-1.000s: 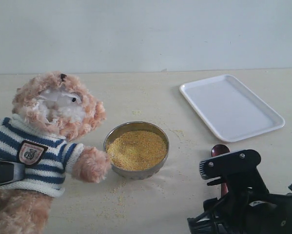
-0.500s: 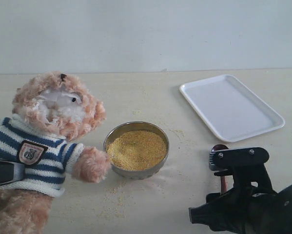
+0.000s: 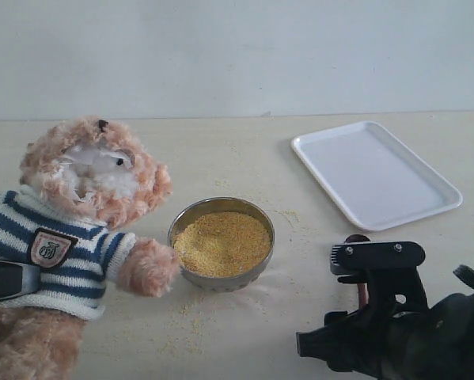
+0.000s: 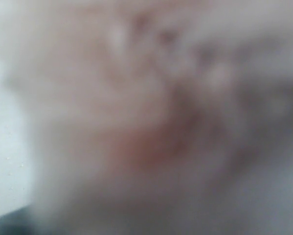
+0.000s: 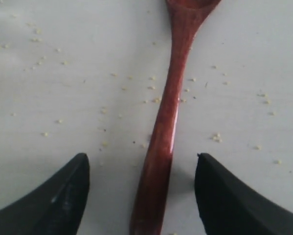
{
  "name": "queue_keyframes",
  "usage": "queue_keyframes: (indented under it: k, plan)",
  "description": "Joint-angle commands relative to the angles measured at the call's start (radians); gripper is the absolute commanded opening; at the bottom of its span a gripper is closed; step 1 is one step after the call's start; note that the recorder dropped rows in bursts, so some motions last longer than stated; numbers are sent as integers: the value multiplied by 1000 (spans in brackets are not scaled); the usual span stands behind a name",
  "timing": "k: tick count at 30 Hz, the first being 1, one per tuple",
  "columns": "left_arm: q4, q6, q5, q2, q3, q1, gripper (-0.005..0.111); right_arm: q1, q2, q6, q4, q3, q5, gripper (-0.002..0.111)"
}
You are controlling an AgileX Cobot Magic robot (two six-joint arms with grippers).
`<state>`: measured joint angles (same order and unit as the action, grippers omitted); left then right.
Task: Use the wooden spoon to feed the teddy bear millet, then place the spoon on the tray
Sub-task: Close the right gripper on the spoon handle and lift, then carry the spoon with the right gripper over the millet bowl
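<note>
The right pincer [image 5: 141, 161] stands wide, straddling the handle of the wooden spoon [image 5: 171, 98], which lies on the surface [image 5: 68, 107] near the tray [image 3: 377, 170]. The left pincer [image 3: 5, 281] clasps the teddy bear [image 3: 94, 178] around its middle.

- teddy bear [image 3: 94, 170]: fluffy plush, knitted sweater [image 3: 31, 229].
- wooden spoon [image 5: 168, 112]: glossy, smooth reddish wood.
- tray [image 3: 375, 174]: smooth white plastic.
- bowl [image 3: 221, 282]: shiny metal.
- millet [image 3: 221, 241]: fine, grainy.

Table [image 5: 78, 98] lies free either side of the wooden spoon [image 5: 166, 127].
</note>
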<state>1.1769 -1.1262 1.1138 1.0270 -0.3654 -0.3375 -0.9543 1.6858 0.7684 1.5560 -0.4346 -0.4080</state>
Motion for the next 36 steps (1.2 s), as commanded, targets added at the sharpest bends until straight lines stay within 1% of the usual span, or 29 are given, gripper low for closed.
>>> queue_keyframes:
  k: [1, 2, 3, 5, 6, 7, 9, 11, 16, 18, 19, 21, 24, 27, 30, 34, 36]
  plan:
    - [21, 4, 9, -8, 2, -2, 5, 8, 34, -8, 7, 2, 36, 58]
    - [21, 4, 9, -8, 2, -2, 5, 8, 34, -8, 7, 2, 36, 51]
    - [21, 4, 9, -8, 2, -2, 5, 8, 34, -13, 7, 2, 36, 41]
    - [21, 4, 9, -8, 2, -2, 5, 8, 34, -11, 10, 4, 43, 21]
    - [21, 4, 9, -8, 2, -2, 5, 8, 34, -11, 10, 4, 43, 6]
    - [21, 4, 9, -8, 2, -2, 5, 8, 34, -11, 10, 4, 43, 0]
    - [21, 4, 9, -8, 2, -2, 5, 8, 31, -7, 10, 4, 35, 2]
    - [21, 4, 9, -8, 2, -2, 5, 6, 20, 19, 10, 4, 25, 2]
    - [21, 4, 9, -8, 2, -2, 5, 4, -41, 123, 20, 4, 5, 2]
    - [21, 4, 9, -8, 2, -2, 5, 4, -83, 189, 60, 4, -31, 2]
    - [21, 4, 9, -8, 2, -2, 5, 4, -103, 241, 87, 4, -41, 2]
    - [21, 4, 9, -8, 2, -2, 5, 4, -158, 439, 188, 4, -96, 2]
    - [21, 4, 9, -8, 2, -2, 5, -2, -247, 708, 188, 4, -190, 2]
    - [21, 4, 9, -8, 2, -2, 5, -23, -332, 857, 188, -6, -267, 2]
    - [21, 4, 9, -8, 2, -2, 5, -23, -385, 1009, 188, -42, -303, 2]
    - [21, 4, 9, -8, 2, -2, 5, -23, -394, 1262, 188, -118, -354, 2]
    - [21, 4, 9, -8, 2, -2, 5, -23, -394, 1347, 188, -162, -368, 2]
